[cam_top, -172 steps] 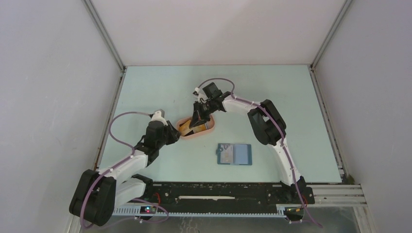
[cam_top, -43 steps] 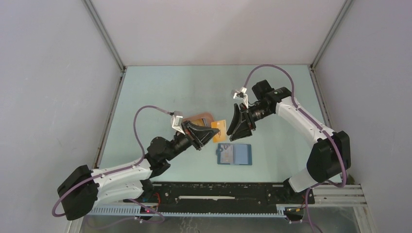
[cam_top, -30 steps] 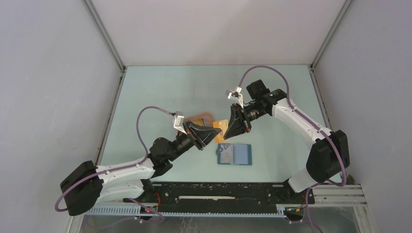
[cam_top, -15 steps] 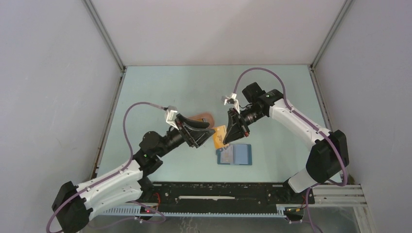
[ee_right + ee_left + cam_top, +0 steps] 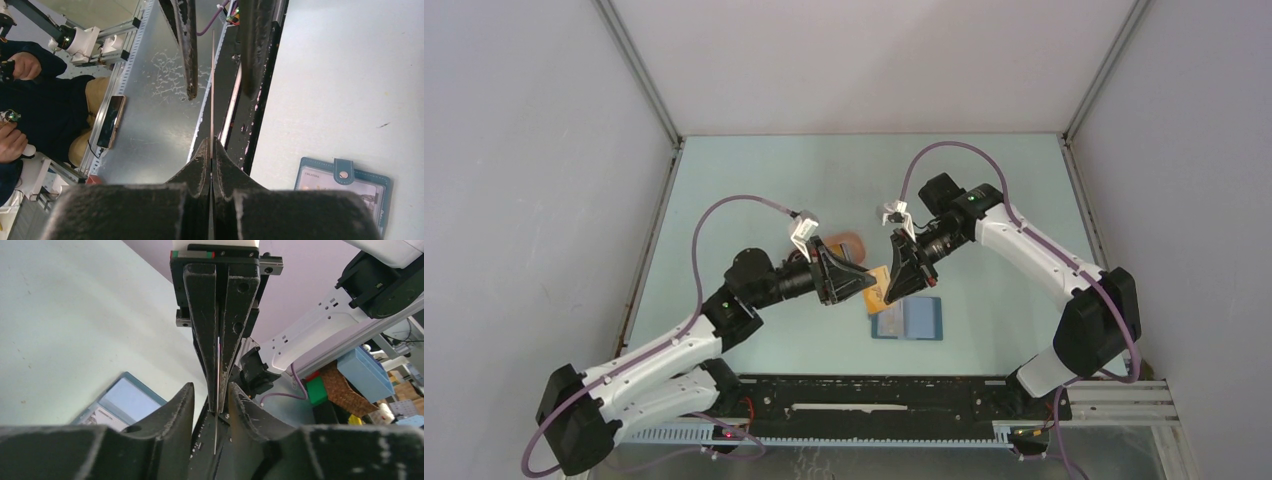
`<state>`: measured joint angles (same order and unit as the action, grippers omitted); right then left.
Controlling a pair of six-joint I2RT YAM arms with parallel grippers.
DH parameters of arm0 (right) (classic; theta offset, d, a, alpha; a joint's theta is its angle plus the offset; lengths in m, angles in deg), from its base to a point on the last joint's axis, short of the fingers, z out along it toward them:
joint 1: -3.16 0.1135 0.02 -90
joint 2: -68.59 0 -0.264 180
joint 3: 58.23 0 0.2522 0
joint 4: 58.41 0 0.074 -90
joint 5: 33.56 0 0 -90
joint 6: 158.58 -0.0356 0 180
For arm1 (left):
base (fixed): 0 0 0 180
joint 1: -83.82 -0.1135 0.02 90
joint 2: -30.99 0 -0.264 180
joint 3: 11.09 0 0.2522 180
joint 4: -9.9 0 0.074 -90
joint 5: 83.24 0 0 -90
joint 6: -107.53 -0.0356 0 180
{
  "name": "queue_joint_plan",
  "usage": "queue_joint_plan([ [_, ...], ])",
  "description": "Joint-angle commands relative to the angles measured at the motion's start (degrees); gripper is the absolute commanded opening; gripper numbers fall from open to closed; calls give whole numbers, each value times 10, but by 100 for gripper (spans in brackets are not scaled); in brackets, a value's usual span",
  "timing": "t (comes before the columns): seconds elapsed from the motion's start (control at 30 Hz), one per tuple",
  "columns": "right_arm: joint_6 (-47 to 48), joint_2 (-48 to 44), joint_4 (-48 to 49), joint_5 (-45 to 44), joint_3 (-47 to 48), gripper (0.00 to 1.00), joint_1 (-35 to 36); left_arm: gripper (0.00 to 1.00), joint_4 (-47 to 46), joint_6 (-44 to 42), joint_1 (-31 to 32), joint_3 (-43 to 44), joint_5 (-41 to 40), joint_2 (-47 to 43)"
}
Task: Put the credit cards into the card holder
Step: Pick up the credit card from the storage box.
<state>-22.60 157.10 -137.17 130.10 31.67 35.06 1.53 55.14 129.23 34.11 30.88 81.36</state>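
Between the two tools, the yellow-orange card [image 5: 877, 284] is held roughly flat, its long axis running front to back. The right tool [image 5: 887, 287] pinches it. The left tool [image 5: 866, 283] straddles the free edge, parted and not touching. The open card holder [image 5: 906, 318] lies on the counter [image 5: 764, 180] just below, nearest the right arm.
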Motion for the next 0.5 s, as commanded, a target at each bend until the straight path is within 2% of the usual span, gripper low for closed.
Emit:
queue_joint_plan([
  [0.0,14,-1,-7,-2,22,0,2,32,5,-5,-4,37,29,4],
  [0.07,14,-1,-7,-4,22,0,2,25,14,-7,-6,41,33,6],
  [0.17,14,-2,-7,-12,22,0,2,1,16,-8,-10,42,43,8],
  [0.2,15,-2,-7,-15,22,0,2,0,15,-7,-11,40,46,10],
  [0.23,16,-2,-7,-18,22,8,2,0,10,-4,-12,38,47,10],
  [0.3,20,-6,-11,-32,23,30,1,0,-5,5,-19,27,44,10],
  [0.33,28,-10,-17,-41,24,38,-2,0,-14,11,-24,19,43,8],
  [0.4,42,-25,-25,-53,24,48,-15,0,-35,23,-31,-3,36,2],
  [0.47,50,-40,-28,-64,20,52,-40,0,-51,31,-33,-24,20,-6],
])
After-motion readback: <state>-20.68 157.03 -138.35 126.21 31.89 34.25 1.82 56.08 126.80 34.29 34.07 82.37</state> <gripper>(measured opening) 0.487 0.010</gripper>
